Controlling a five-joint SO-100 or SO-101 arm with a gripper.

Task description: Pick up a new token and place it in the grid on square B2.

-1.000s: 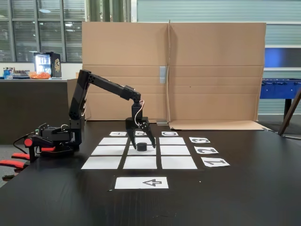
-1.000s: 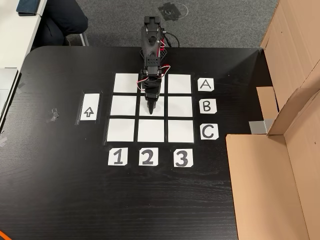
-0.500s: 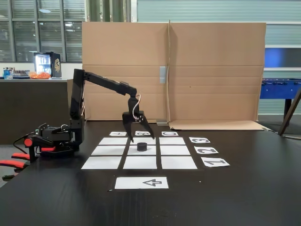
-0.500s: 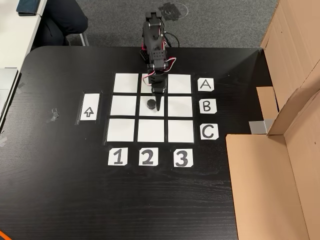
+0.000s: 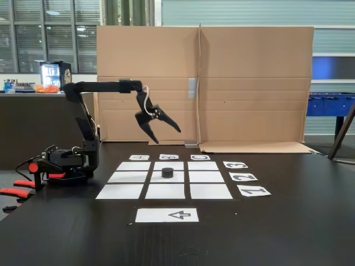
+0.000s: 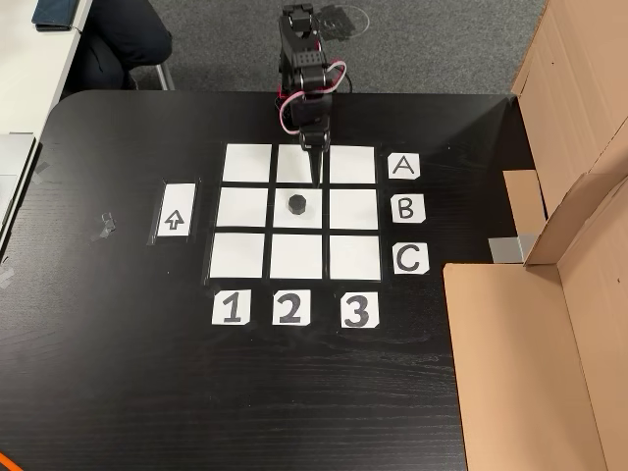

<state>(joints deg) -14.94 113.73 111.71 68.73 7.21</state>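
Presently, item: token (image 6: 297, 204), a short black cylinder resting upright at the centre of square B2 (image 6: 313, 221) in the grid (image 6: 245, 256), at 6 o'clock from the raised, empty claw (image 5: 166, 130), jaws spread.

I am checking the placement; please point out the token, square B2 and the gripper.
token (image 6: 297, 204): fixed view from above, its top face.
square B2 (image 6: 281, 218): same view, bare paper beside the token.
gripper (image 5: 165, 131): fixed side view, between the open fingertips.
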